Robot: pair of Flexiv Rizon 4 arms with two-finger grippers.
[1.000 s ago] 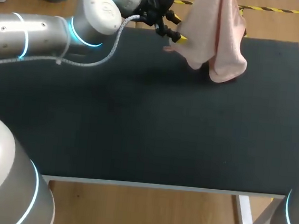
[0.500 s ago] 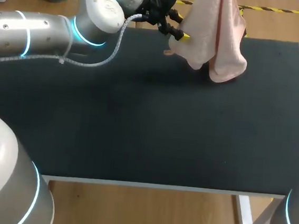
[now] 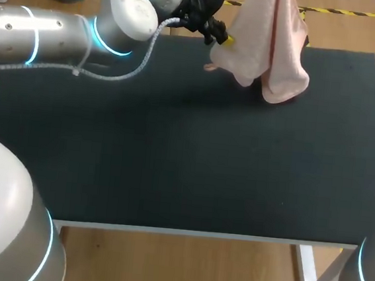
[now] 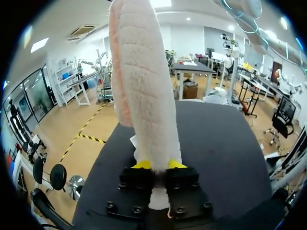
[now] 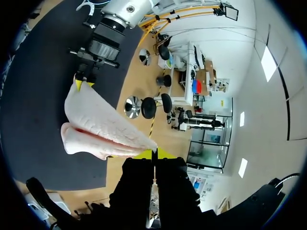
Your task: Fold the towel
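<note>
A pink towel [image 3: 271,49] hangs over the far side of the black table [image 3: 172,159], its lower folds hanging clear above the surface. My left gripper [image 3: 221,40] is at the towel's lower left edge. In the left wrist view the towel [image 4: 144,96] runs up from between the yellow tips of the left gripper [image 4: 159,165], which is closing on it. My right gripper [image 5: 154,154] is shut on the towel's top corner, and the towel [image 5: 98,125] hangs down from it to the left gripper [image 5: 82,84] below. In the head view the right gripper is out of sight.
The table's far edge lies just behind the towel. My left arm [image 3: 65,36] stretches across the table's far left part. The right arm's base [image 3: 367,277] stands at the near right corner.
My left gripper has begun closing on the towel's lower left edge. The right gripper and the rest of the towel have stayed put.
</note>
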